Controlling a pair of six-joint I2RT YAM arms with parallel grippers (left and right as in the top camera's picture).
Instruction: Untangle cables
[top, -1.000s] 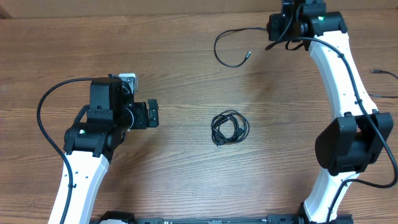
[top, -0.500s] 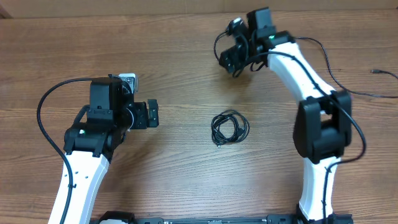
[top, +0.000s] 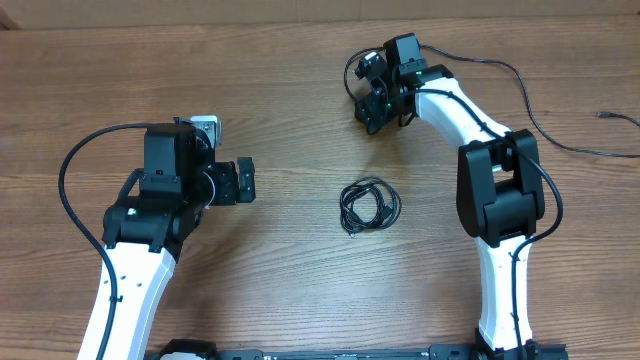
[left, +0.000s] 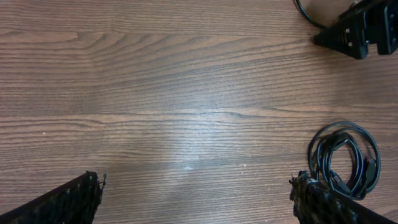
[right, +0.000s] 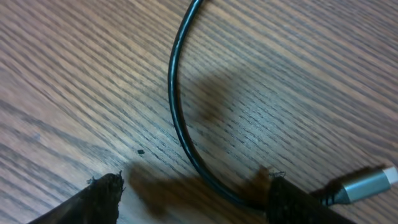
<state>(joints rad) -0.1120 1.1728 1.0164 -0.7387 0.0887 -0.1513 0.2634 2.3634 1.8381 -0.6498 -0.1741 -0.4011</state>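
Note:
A small coil of black cables lies mid-table; in the left wrist view the coil sits just beyond my right-hand fingertip. My left gripper stands open over bare wood, well left of the coil. At the far middle, my right gripper is down on a loose black cable. That cable curves between the open jaws, close to the right finger. Its silver plug lies just outside that finger.
Another thin cable end lies near the table's right edge. The loose cable at my right gripper runs on across the far right. The right arm's white links span the right side.
My right arm has swung left from the far right corner and lowered over the loose cable's plug end, its jaws now apart. The left arm and the coil have not moved.

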